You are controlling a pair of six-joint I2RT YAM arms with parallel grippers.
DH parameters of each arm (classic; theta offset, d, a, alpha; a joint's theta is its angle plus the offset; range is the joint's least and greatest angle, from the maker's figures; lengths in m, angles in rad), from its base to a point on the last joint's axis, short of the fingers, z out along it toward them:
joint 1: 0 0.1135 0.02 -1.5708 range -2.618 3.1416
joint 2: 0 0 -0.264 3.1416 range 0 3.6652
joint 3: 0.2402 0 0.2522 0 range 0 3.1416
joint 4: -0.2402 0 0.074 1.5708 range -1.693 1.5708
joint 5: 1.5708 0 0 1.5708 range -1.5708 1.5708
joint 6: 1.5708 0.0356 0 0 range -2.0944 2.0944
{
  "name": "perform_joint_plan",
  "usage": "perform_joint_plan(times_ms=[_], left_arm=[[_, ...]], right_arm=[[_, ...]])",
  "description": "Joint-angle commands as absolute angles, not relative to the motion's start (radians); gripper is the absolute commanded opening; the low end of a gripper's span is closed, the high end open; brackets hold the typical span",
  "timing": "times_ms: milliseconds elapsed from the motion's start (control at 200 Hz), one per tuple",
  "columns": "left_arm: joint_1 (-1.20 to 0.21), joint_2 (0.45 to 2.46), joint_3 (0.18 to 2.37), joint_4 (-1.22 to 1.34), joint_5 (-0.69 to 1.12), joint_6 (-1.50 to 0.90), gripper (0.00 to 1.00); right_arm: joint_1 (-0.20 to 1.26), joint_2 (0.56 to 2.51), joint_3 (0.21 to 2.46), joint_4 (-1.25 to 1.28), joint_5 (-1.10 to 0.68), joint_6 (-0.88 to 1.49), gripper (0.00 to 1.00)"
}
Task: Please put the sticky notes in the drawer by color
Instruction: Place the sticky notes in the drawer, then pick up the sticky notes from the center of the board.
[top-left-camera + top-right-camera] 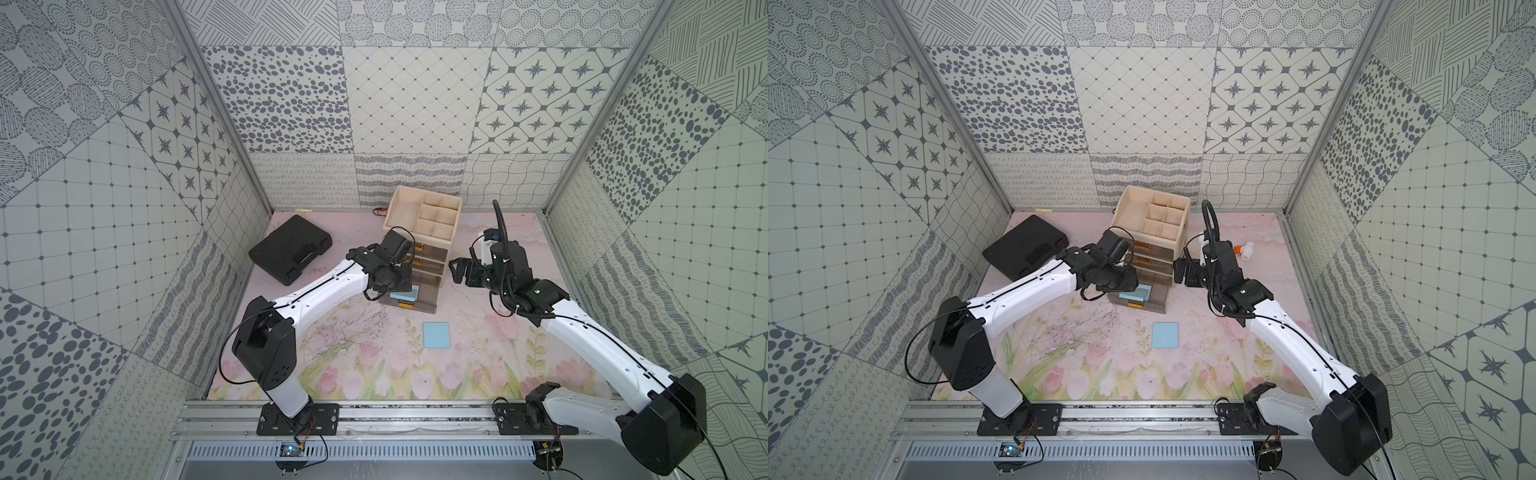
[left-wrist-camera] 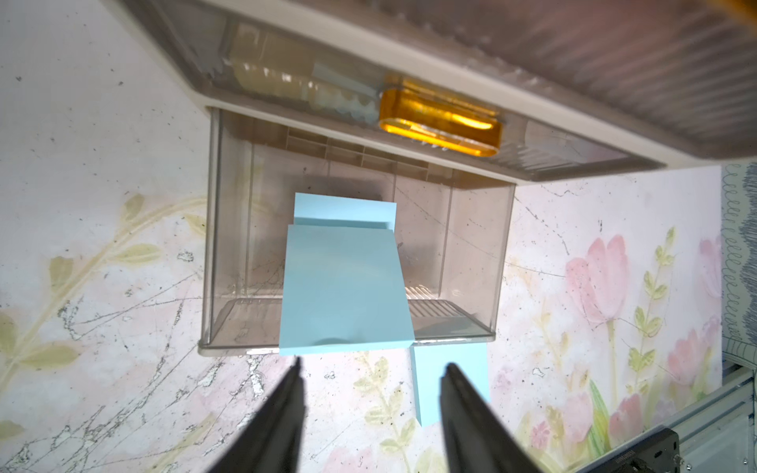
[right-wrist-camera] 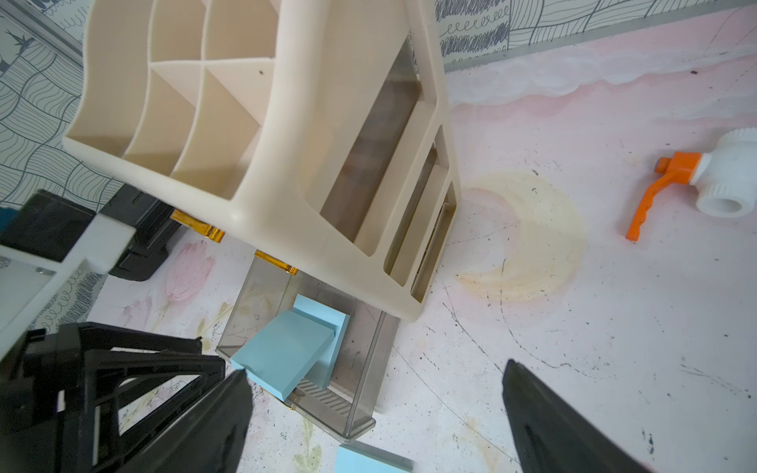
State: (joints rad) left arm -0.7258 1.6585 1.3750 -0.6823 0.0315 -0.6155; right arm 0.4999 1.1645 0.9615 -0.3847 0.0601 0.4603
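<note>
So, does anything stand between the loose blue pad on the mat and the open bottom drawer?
Bare mat lies between the loose blue pad and the open bottom drawer. But a tilted blue pad leans over the drawer's front rim, and the left gripper, jaws apart, hangs just outside that rim.

— From the top?
— High over the front rail [image 1: 374,415], facing down across the whole table [image 1: 374,365].
— From the wrists?
— Close on the open drawer [image 2: 229,254], left from its front, right from its side, sharing its sticky notes [image 3: 282,356].
</note>
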Motion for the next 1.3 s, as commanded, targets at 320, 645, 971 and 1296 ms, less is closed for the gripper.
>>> perform_joint_plan(times_ms=[320, 645, 971, 1296], left_arm=[[-0.758, 1.725, 1.319, -0.638, 0.062, -0.652, 0.00], [-0.755, 1.798, 1.376, -0.626, 0.024, -0.637, 0.02], [-0.768, 1.752, 1.382, -0.634, 0.056, -0.643, 0.15], [-0.968, 1.669, 1.340, -0.821, 0.008, -0.838, 0.99]], right_arm=[[0.502, 1.129, 0.942, -0.344, 0.055, 0.468, 0.99], [0.502, 1.124, 0.940, -0.356, 0.059, 0.460, 1.00], [0.502, 1.109, 0.939, -0.365, 0.070, 0.455, 1.00], [0.502, 1.090, 0.959, -0.429, 0.116, 0.405, 0.99]])
